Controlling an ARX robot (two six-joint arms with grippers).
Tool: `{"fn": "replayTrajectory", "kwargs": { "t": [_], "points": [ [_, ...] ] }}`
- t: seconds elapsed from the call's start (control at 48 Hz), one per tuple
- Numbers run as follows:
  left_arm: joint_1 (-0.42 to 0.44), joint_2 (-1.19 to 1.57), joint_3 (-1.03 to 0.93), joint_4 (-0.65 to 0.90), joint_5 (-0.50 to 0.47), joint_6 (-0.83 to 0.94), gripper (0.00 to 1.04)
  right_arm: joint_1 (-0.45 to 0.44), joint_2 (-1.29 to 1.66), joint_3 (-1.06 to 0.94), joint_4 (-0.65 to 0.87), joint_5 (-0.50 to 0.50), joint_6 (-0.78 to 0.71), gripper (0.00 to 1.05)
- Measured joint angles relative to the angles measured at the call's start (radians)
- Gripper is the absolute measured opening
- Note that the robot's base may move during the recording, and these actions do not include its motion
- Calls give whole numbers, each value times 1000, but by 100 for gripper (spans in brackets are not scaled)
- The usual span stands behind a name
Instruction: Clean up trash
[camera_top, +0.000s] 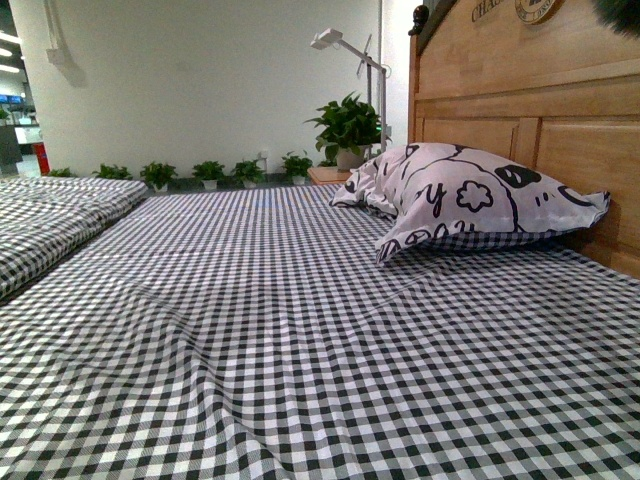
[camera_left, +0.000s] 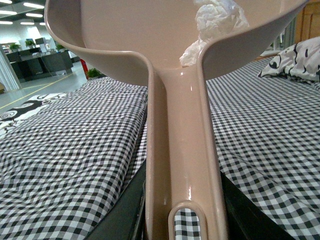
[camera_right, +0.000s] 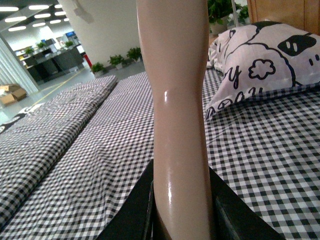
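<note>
In the left wrist view, my left gripper (camera_left: 182, 220) is shut on the handle of the pink dustpan (camera_left: 177, 125), held up above the checked bed. The trash (camera_left: 216, 22), a crumpled white paper wad, lies inside the pan near where the handle joins. In the right wrist view, my right gripper (camera_right: 181, 215) is shut on the pink brush handle (camera_right: 177, 100), which rises out of the frame; the bristles are out of view. Of the arms and tools, only the brush's dark bristles show in the front view, at the top right corner.
The black-and-white checked bed sheet (camera_top: 280, 330) fills the front view. A printed white pillow (camera_top: 470, 200) leans against the wooden headboard (camera_top: 530, 110) at the right. A second checked bed (camera_top: 50, 215) lies at the left. Potted plants (camera_top: 348, 128) and a white lamp (camera_top: 350, 50) stand behind.
</note>
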Motion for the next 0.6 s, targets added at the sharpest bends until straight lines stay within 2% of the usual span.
{"fn": "replayTrajectory", "kwargs": {
  "t": [0.146,0.334,0.438,0.605],
  "points": [
    [-124,-148,0,-105,-112,0,26,24,-126,-43,-48,71,-28,20],
    [-270,-232,-10,-143,-248,4,26,37,-236,-91,-108,148,-55,20],
    [-301,-239,-19,-143,-267,4,26,42,-262,-108,-114,199,-72,20],
    [-304,-239,-23,-143,-272,3,26,45,-272,-121,-113,257,-79,20]
  ]
}}
